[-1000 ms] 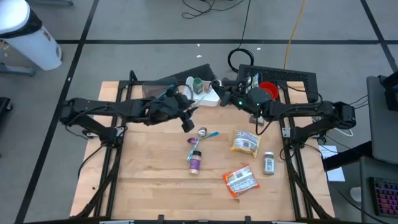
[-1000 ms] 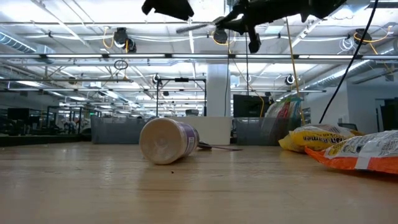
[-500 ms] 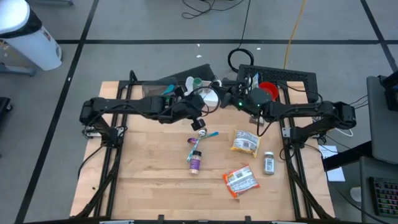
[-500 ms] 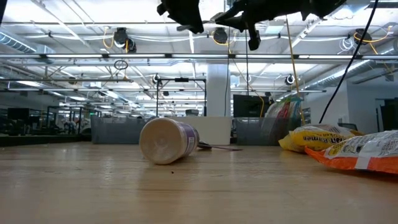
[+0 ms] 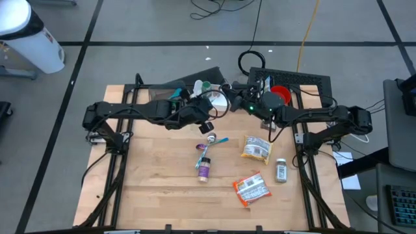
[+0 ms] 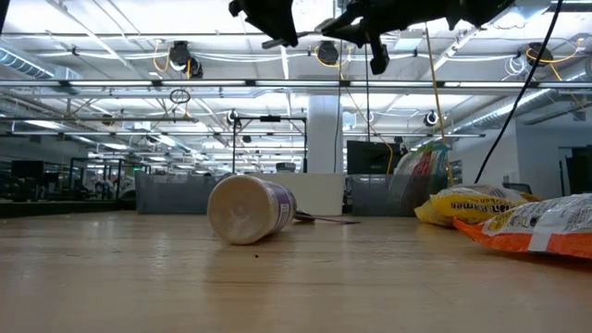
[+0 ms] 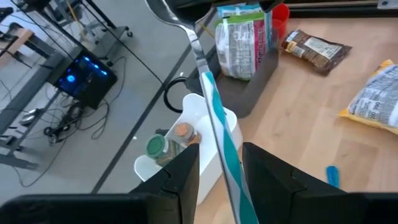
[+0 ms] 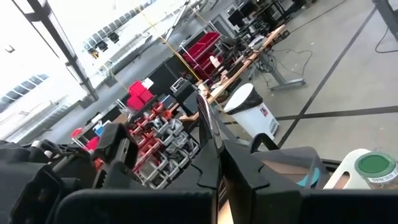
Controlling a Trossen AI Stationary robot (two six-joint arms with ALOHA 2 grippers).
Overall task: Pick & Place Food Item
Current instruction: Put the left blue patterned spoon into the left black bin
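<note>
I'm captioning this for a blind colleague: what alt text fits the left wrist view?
The right gripper holds a teal-handled spoon above a white container holding spice jars, at the wooden table's edge.

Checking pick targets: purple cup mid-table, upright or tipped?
Tipped. The purple cup lies on its side on the table: the low view shows its round end facing the camera, and the high view shows it lengthwise.
</note>
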